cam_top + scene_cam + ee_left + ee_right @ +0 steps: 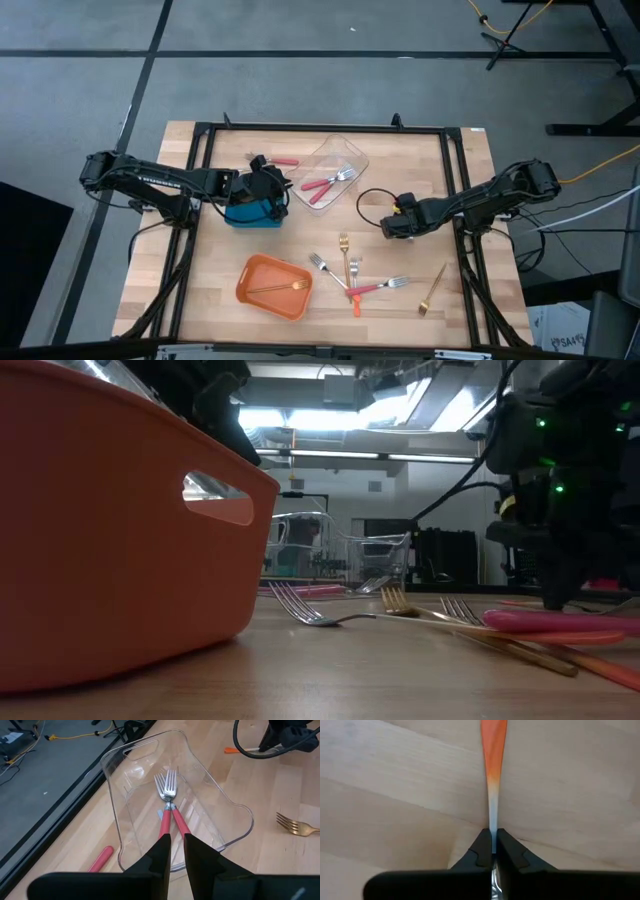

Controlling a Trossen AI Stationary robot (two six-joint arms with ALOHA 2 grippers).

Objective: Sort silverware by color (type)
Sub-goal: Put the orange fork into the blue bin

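Right gripper (493,842) clamped shut on the silver neck of an orange-handled fork (493,750); left gripper (177,851) empty, fingers parted by a narrow gap.

Worked over a wooden table (210,290). Found the orange container (255,272) well apart from both grippers, toward the near edge, with one gold fork (282,288) inside. Found the clear container (352,153) just ahead of the left gripper, holding two red-handled forks (170,817) side by side. Found the blue container (245,214) directly beneath the left gripper. Noted a loose red-handled fork (284,161) just beside the left gripper, outside the clear container. Noted a cluster of loose forks (350,272) near the right gripper, toward the near edge, and another gold fork (433,289) apart from that cluster. Held the orange-handled fork above the bare wood, handle pointing away from the right gripper.
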